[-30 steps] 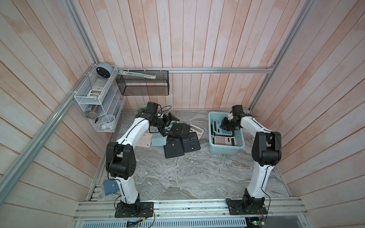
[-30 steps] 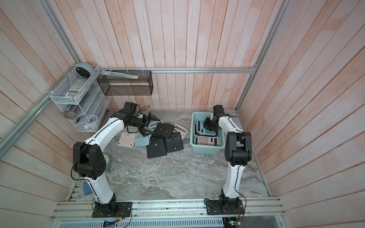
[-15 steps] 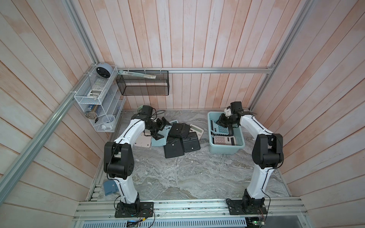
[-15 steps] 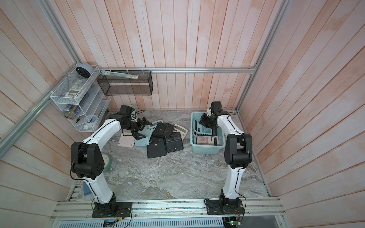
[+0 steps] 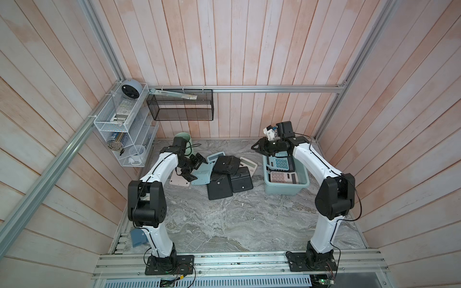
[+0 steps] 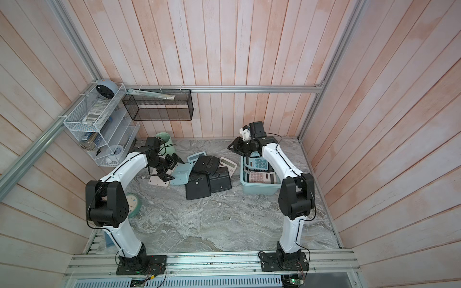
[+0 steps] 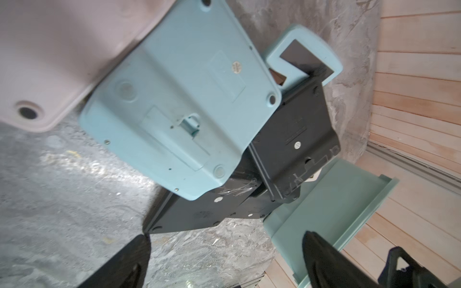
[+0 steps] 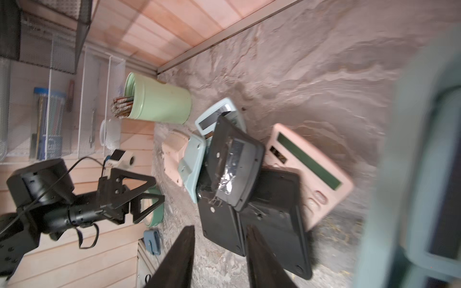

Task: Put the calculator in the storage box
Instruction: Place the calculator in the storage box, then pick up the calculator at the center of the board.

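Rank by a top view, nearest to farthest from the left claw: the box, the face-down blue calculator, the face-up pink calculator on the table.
1. The face-down blue calculator, beside the left claw, at the pile's left edge.
2. The face-up pink calculator, at the pile's right edge.
3. The box, right of the pile.

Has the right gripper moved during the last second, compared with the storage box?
Yes. In a top view the right gripper was over the storage box; now it hangs at its rim, on the calculator pile side.
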### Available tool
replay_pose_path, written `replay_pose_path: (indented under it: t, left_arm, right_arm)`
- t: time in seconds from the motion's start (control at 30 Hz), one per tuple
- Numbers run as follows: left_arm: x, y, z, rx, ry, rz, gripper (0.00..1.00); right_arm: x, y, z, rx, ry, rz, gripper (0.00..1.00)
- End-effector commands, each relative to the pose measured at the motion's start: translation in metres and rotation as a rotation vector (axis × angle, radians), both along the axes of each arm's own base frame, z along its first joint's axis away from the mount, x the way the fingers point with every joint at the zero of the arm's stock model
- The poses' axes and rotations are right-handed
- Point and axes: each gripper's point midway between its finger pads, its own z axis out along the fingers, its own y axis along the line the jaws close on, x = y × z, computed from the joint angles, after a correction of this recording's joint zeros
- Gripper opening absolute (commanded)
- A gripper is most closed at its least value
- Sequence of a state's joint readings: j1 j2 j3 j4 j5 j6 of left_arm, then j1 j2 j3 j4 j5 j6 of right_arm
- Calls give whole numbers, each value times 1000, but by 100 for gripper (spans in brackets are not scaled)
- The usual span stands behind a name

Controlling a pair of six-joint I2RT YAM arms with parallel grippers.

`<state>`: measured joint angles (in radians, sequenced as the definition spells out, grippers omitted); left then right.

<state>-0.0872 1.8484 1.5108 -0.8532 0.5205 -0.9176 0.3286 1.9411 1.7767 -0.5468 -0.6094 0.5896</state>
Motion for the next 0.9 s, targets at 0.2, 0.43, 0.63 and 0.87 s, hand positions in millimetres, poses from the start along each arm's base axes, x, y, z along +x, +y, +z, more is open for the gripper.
replay_pose_path:
  t: [0.2,0.43,0.63,0.87]
  left_arm:
    - [52,-54,7,-305,-30,196,100]
    - [60,-57,-14,-390,21,361,100]
    - [73,-49,-13,-250,9,266,100]
    - [78,-37,-20,-39,7,109,100]
  right_arm:
    - [22,55,-25,-43,78,88,48]
    - [54,64,-50,-90,96,80,63]
    - [55,65,-79,-110,164,80,64]
    - [35,61,-105,-135,222,95,66]
